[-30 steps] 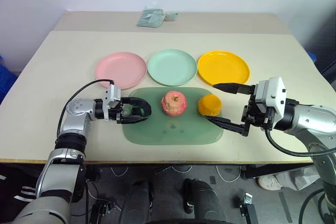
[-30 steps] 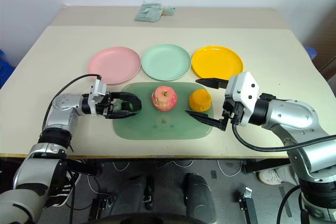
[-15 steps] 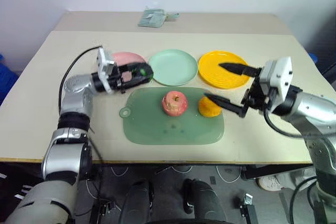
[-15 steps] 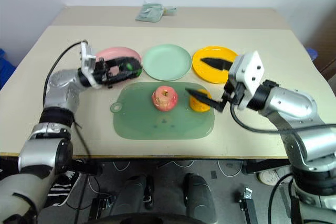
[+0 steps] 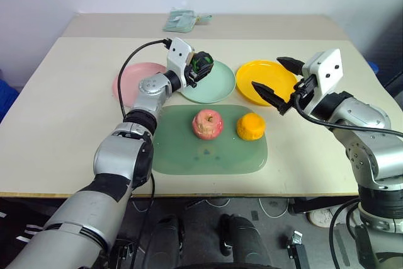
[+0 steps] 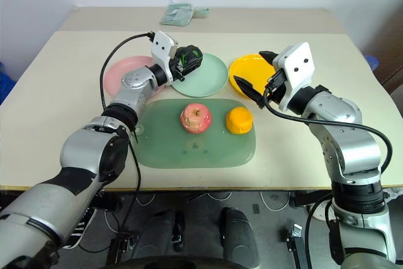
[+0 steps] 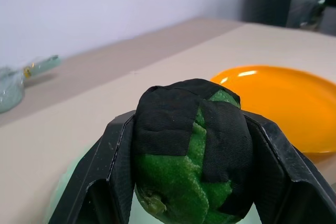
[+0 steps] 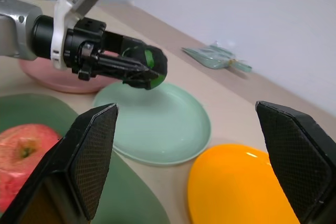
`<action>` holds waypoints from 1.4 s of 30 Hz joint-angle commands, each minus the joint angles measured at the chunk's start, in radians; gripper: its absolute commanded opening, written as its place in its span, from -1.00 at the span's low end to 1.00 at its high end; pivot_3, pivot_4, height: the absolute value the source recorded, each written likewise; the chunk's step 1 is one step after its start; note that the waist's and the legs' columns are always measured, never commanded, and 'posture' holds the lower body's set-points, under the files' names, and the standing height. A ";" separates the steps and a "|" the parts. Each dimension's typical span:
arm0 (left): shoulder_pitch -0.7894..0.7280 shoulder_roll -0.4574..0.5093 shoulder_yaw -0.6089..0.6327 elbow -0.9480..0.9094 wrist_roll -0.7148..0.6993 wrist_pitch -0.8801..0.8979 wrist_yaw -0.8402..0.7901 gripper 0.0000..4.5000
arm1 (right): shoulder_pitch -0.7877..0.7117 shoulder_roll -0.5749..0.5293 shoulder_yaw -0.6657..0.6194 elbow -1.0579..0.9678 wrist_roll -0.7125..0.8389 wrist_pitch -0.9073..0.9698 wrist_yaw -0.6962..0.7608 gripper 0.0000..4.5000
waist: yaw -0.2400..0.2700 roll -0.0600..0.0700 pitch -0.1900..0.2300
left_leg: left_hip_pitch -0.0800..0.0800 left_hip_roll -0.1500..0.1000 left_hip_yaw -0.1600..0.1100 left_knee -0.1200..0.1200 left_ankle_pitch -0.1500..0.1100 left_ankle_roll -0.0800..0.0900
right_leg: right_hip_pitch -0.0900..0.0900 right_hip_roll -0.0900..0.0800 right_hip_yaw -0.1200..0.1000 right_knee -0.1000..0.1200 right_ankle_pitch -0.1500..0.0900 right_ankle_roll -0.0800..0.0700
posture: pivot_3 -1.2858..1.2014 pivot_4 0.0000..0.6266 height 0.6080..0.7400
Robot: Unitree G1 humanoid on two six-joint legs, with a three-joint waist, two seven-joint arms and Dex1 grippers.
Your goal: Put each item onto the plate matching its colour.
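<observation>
Left gripper is clamped tight on the green ball, holding it up over the near-left edge of the green plate, clear of the surface. Right gripper has its fingers spread wide with nothing in them, hanging over the yellow plate.

Everything sits on a beige worktop pushed against a pale wall, with a small greenish packet at the far edge. Pink plate, green and yellow run in a row, and in front of them the translucent green mat carries the pink-red apple and the orange fruit, near each other but not touching.

Left wrist view shows the ball's bumpy green skin partly wrapped in black fabric. Right wrist view catches the left gripper side-on above the green plate.

Left arm reaches forward and across to the right, gripper about level. Right arm is bent, gripper angled left.
</observation>
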 commanded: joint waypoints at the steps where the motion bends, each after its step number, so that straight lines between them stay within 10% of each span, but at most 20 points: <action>1: -0.025 -0.017 -0.004 -0.003 0.034 -0.004 0.045 0.22 | 0.012 -0.009 -0.031 -0.062 -0.008 0.002 -0.014 0.91 | 0.003 0.000 0.000 | 0.000 0.000 0.000 0.000 0.000 0.000 | 0.000 0.000 0.000 0.000 0.000 0.000 | 0.03 -0.52 1.00; 9: -0.025 -0.030 0.021 0.000 0.038 0.009 0.050 0.22 | 0.027 -0.016 -0.040 -0.087 -0.011 0.004 -0.003 0.91 | 0.002 0.000 0.000 | 0.000 0.000 0.000 0.000 0.000 0.000 | 0.000 0.000 0.000 0.000 0.000 0.000 | 0.03 -0.52 1.00; 14: -0.024 -0.031 0.046 -0.004 0.027 0.000 0.043 0.98 | 0.022 -0.018 -0.039 -0.085 -0.015 -0.002 0.006 0.91 | 0.002 0.000 0.000 | 0.000 0.000 0.000 0.000 0.000 0.000 | 0.000 0.000 0.000 0.000 0.000 0.000 | 0.03 -0.52 1.00; 20: -0.039 -0.003 0.090 -0.020 -0.015 -0.012 -0.074 0.98 | 0.021 -0.016 -0.038 -0.084 -0.011 -0.006 0.022 0.91 | 0.002 0.000 0.000 | 0.000 0.000 0.000 0.000 0.000 0.000 | 0.000 0.000 0.000 0.000 0.000 0.000 | 0.03 -0.52 1.00; 30: 0.022 0.160 0.157 -0.203 -0.252 0.309 -0.963 0.98 | 0.059 -0.034 -0.055 -0.110 0.041 0.007 0.093 0.91 | -0.002 0.000 0.000 | 0.000 0.000 0.000 0.000 0.000 0.000 | 0.000 0.000 0.000 0.000 0.000 -0.001 | 0.03 -0.52 1.00; 42: 0.231 0.099 0.014 -0.384 -0.195 0.234 -0.955 0.98 | 0.059 -0.056 -0.051 -0.105 0.068 0.002 0.148 0.91 | 0.003 0.000 0.000 | 0.000 0.000 -0.001 0.001 0.000 0.000 | 0.001 0.000 0.000 0.000 0.000 0.000 | 0.03 -0.52 1.00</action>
